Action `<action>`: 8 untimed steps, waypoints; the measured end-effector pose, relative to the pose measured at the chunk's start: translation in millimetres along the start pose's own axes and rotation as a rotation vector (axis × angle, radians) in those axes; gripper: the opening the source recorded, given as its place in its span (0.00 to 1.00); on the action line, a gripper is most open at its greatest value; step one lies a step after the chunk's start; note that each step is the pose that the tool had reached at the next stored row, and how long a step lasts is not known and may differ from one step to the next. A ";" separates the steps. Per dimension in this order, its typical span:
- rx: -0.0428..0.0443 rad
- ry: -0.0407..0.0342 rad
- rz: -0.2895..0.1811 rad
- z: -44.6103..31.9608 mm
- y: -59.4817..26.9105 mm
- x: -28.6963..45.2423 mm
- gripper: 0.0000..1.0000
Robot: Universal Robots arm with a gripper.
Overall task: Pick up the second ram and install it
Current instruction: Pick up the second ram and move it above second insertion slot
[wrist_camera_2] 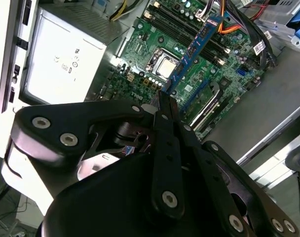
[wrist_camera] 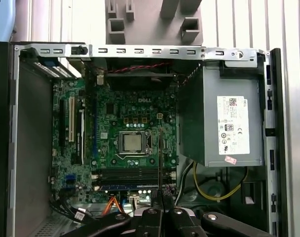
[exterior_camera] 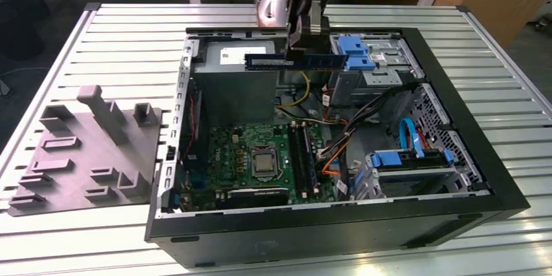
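Your gripper (exterior_camera: 302, 47) pinches the second ram (exterior_camera: 296, 61) at mid-length, with the stick level above the open case (exterior_camera: 328, 232). The memory slots (exterior_camera: 304, 150) sit lower, on the motherboard (exterior_camera: 245, 143) — judged: the stick's long axis lies crosswise to theirs.

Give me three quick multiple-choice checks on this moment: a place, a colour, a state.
1. Where is the long dark-blue ram stick? A held by the gripper over the open black computer case; B lying on the case floor; C seated in a slot.
2. What colour is the moulded plastic tray beside the case? A red; B grey; C yellow.
3. How is the case's side? A panelled shut; B open, green motherboard exposed; C taped over.
Key: 1 A, the gripper clamps it above the case; 2 B, plainly grey; 3 B, the board lies bare.
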State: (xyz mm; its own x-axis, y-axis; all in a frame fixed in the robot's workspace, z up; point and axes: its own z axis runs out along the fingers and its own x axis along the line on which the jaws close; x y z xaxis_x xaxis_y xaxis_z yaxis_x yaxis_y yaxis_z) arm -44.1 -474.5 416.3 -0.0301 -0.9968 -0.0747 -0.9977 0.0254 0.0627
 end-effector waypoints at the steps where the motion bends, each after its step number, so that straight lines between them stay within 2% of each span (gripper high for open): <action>1: 0.0001 -0.0001 0.001 1.7 0.2 0.1 0.11; 8: 0.0002 -0.0001 0.003 14.1 -0.3 3.4 0.11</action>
State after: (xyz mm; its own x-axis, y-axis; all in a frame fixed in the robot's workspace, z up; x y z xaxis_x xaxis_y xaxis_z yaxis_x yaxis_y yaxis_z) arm -44.7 -476.9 402.0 -0.0330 -0.9967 -0.0747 -0.9976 0.0283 0.0627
